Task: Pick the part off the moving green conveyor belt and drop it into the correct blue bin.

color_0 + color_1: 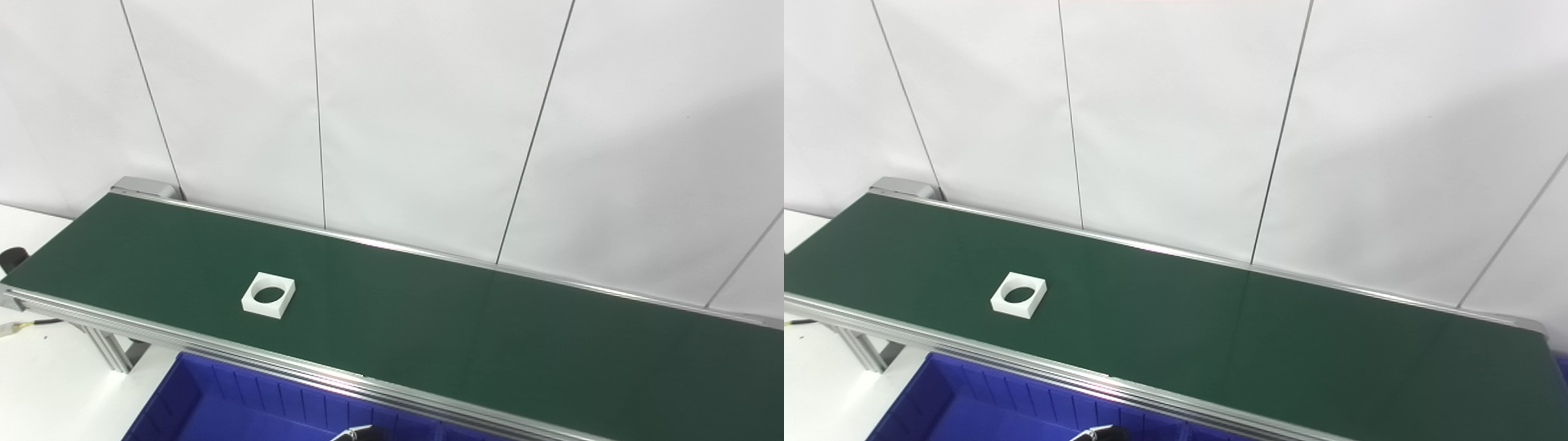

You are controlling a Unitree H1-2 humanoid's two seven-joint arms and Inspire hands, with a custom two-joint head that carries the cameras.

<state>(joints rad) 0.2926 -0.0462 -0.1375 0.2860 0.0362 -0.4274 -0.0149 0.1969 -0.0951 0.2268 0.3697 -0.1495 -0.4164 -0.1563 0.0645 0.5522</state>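
Note:
A white square part with a round hole [269, 295] lies flat on the green conveyor belt [429, 318], left of the middle and nearer the front rail; it also shows in the right eye view [1019, 295]. A blue bin [202, 398] stands below the belt's front rail at the bottom left. A small dark and silver tip, probably of my left hand [360, 432], pokes up at the bottom edge over the bin, well below and right of the part. Too little of it shows to tell its state. My right hand is out of view.
White wall panels stand right behind the belt. The belt's aluminium front rail [257, 355] runs between part and bin. A white table surface [43, 380] with a cable end lies at the lower left. A blue sliver [1563, 362] shows past the belt's right end.

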